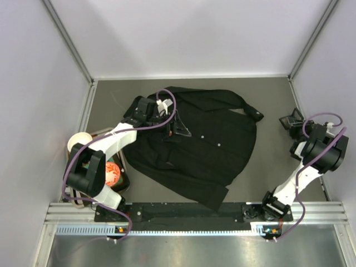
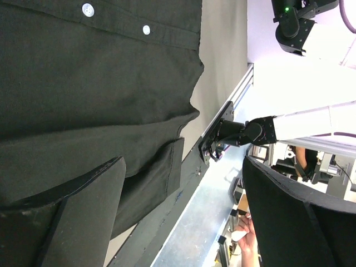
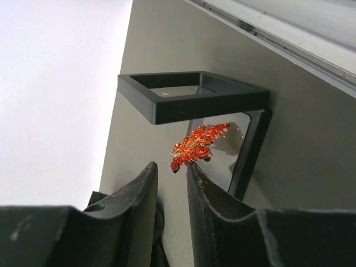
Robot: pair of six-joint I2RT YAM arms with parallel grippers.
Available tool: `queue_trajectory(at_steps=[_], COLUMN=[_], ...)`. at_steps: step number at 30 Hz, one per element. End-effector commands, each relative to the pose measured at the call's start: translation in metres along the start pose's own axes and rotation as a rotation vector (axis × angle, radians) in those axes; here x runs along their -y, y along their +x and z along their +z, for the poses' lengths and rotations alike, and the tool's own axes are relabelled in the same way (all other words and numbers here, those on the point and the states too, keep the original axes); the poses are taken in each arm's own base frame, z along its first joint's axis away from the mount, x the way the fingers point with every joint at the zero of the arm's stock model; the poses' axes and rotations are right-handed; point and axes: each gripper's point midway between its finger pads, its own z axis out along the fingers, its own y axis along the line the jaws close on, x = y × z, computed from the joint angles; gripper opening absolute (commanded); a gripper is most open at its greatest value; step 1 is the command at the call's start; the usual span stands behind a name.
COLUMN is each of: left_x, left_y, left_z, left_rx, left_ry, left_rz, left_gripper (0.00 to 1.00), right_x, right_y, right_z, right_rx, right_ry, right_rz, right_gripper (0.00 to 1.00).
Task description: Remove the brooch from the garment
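Note:
The brooch, a glittery red-orange leaf, rests against the tip of my right gripper's right finger, in front of the clear pane of an open black frame box. My right gripper stands slightly open, and the narrow gap between its fingers looks empty. In the top view it is at the far right beside the box. The black shirt lies spread mid-table. My left gripper hovers wide open and empty over its upper left part, with fabric and pale buttons below it.
A paper cup and an orange disc with a white pattern sit on a tray at the left edge. White walls enclose the table. A person's hand shows beyond the front rail.

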Motion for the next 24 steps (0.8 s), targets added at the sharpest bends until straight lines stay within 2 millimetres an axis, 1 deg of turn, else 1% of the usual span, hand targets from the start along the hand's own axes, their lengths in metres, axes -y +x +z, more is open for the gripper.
queue_trajectory(at_steps=[1, 5, 8, 10, 18, 22, 24], left_x=[0.02, 0.022, 0.021, 0.021, 0.021, 0.022, 0.022], left_y=[-0.005, -0.004, -0.003, -0.003, -0.003, -0.003, -0.003], left_z=[-0.005, -0.004, -0.003, -0.003, -0.002, -0.003, -0.002], left_rx=[0.025, 0.021, 0.018, 0.016, 0.016, 0.017, 0.017], left_ry=[0.059, 0.066, 0.065, 0.067, 0.067, 0.068, 0.069], left_rz=[0.08, 0.084, 0.082, 0.083, 0.081, 0.082, 0.086], left_gripper=[0.9, 0.9, 0.9, 0.9, 0.9, 0.9, 0.9], right_x=[-0.006, -0.002, -0.007, -0.004, 0.001, -0.002, 0.001], right_y=[-0.001, 0.001, -0.001, 0.0, 0.002, 0.002, 0.005], right_z=[-0.006, -0.007, -0.006, -0.006, -0.015, -0.019, -0.021], right_rx=[0.012, 0.01, 0.009, 0.009, 0.01, 0.017, 0.008], right_ry=[-0.001, 0.008, -0.006, 0.007, 0.049, 0.044, 0.062], right_rz=[-0.032, -0.026, -0.022, -0.017, 0.017, 0.037, 0.044], right_gripper=[0.28, 0.28, 0.28, 0.28, 0.28, 0.28, 0.28])
